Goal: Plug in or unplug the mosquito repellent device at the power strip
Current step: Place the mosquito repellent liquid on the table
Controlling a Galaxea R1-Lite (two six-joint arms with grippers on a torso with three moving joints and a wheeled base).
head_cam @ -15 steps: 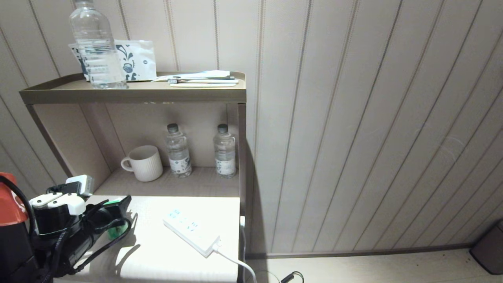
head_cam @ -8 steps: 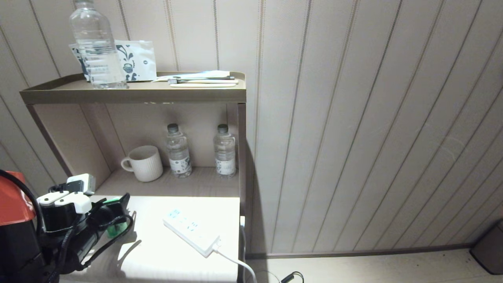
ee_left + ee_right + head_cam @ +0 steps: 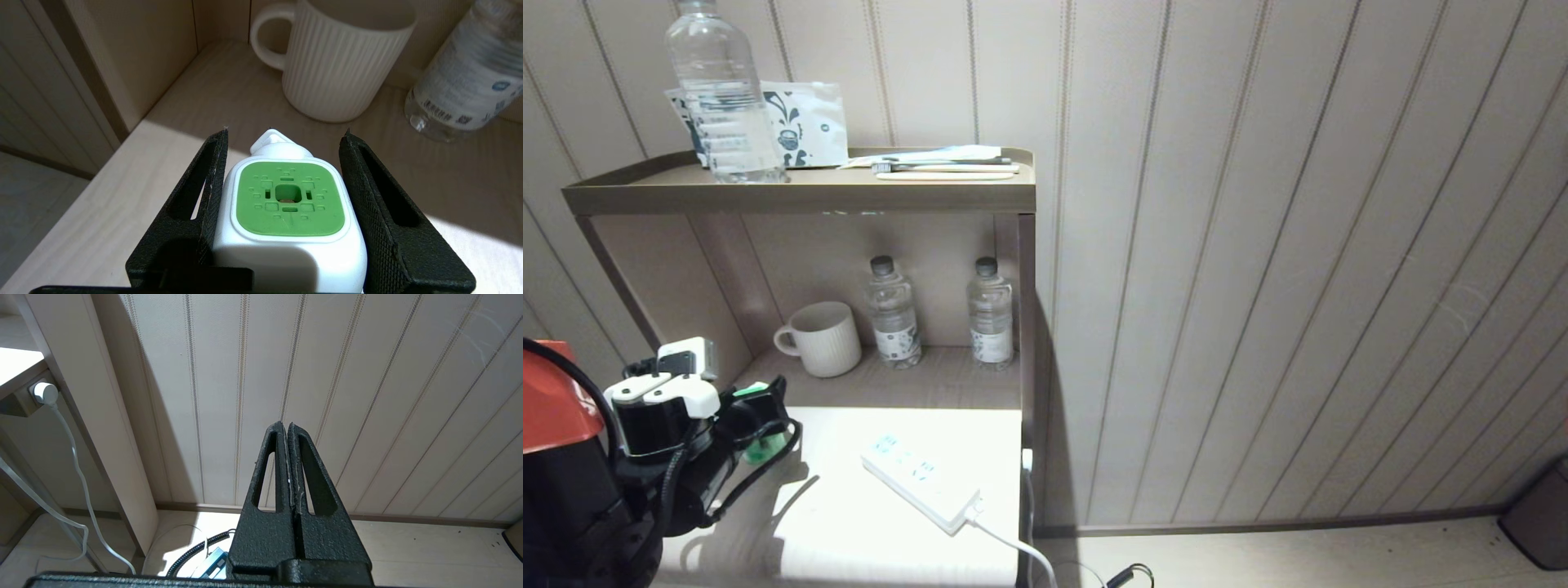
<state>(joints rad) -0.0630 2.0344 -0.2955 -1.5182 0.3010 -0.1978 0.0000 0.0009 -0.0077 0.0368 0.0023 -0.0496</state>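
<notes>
My left gripper [image 3: 766,415] is at the left edge of the white table top [image 3: 849,523], shut on the mosquito repellent device [image 3: 758,446]. In the left wrist view the device [image 3: 288,200] shows its white cap with a green square centre, sitting between the two black fingers [image 3: 204,192] of the left gripper [image 3: 285,132], a little above the table. Its green bottle hangs below. The power strip [image 3: 919,478], white with pale blue sockets, lies flat to the right of the gripper, apart from it. My right gripper [image 3: 285,424] is shut and empty, facing the panelled wall.
A ribbed white mug [image 3: 821,339] and two small water bottles [image 3: 893,314] stand on the shelf behind the table. A large bottle [image 3: 723,90] stands on the top shelf. The strip's white cable [image 3: 1013,547] drops off the table's right edge. A dark bin [image 3: 1539,523] sits at far right.
My left gripper has risen with the device and moved back toward the shelf and the mug. The power strip and the right arm have stayed still.
</notes>
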